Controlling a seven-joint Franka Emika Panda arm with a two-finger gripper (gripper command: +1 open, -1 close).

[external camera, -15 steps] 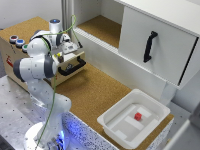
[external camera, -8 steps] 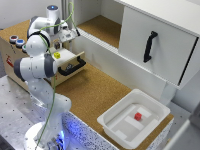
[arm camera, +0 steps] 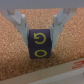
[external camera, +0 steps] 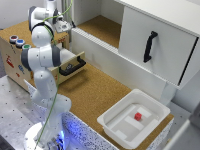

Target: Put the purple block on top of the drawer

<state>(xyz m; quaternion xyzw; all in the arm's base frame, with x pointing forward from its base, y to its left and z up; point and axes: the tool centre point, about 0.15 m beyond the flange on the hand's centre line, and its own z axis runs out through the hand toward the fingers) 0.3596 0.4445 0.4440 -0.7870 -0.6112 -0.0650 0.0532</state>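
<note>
Our tool holds the purple block tight; it shows a yellow curved arrow over cork.

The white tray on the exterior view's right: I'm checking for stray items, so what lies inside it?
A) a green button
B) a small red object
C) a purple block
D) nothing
B: a small red object lies on the floor of the white tray, while the purple block sits between the gripper fingers in the wrist view.
</note>
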